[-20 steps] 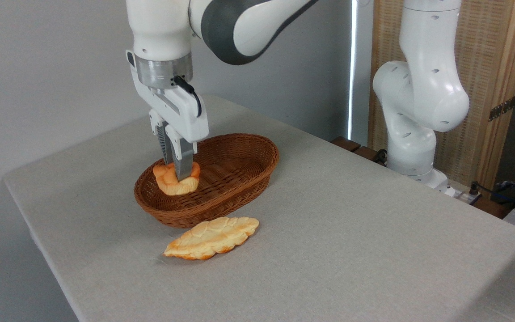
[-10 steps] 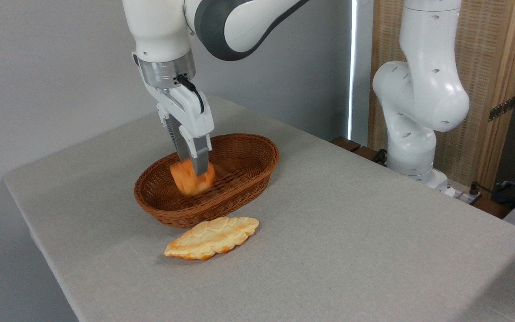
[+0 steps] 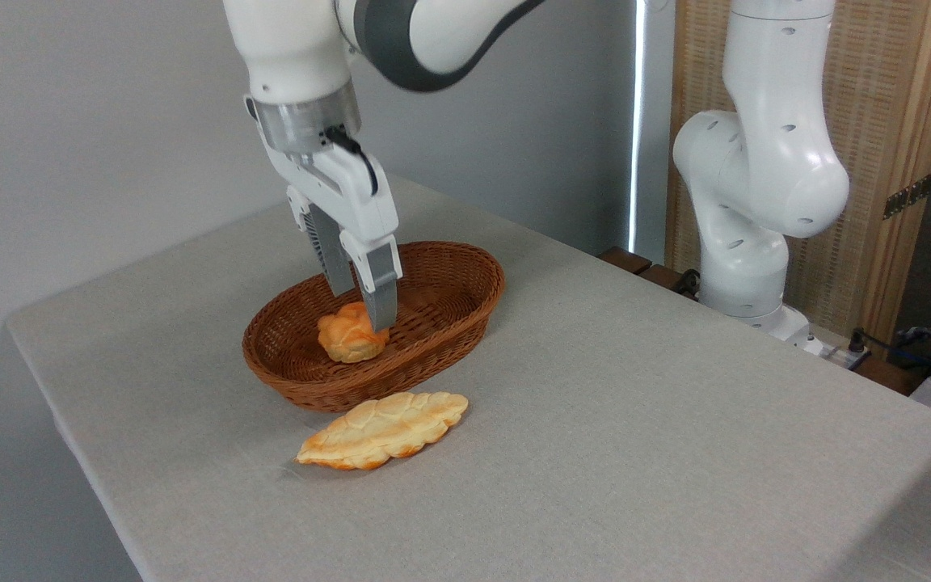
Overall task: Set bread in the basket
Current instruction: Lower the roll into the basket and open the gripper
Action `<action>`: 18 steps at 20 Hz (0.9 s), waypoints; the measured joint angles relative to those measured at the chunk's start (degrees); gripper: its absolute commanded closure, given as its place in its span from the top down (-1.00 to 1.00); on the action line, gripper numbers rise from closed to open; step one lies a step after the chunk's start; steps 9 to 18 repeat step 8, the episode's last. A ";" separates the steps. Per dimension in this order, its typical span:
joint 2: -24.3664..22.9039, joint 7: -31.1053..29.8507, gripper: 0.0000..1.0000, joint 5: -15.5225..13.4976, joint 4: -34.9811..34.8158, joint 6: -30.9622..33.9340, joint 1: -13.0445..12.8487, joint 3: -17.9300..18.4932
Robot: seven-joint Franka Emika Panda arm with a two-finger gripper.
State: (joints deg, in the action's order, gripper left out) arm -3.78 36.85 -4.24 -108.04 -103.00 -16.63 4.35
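Since half-second-ago frame: small knotted orange-golden bun [image 3: 351, 335] dropped from fingers, now resting on floor of oval reddish-brown wicker basket [image 3: 449, 319]. White two-finger gripper [image 3: 362, 307] released, jaws parted, tilted. Bun just below tips, toward 7 o'clock; retreat path straight up.

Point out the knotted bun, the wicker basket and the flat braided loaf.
knotted bun [image 3: 349, 336], fixed camera view, on its lumpy top.
wicker basket [image 3: 465, 267], fixed camera view, on the far right rim.
flat braided loaf [image 3: 385, 429], fixed camera view, at the middle of its upper crust.
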 measured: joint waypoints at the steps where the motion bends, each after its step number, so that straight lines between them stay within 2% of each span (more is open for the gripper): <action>1: -0.13 0.00 0.99 0.51 1.92 1.06 0.05 1.51; 4: -0.54 1.15 0.98 1.23 7.43 4.05 0.32 6.97; 6: -0.63 2.88 0.97 1.24 8.80 4.08 0.40 9.33; 8: -0.59 3.62 0.82 1.24 9.41 4.08 0.45 10.94; 18: -0.59 3.62 0.82 1.24 9.41 4.08 0.45 10.94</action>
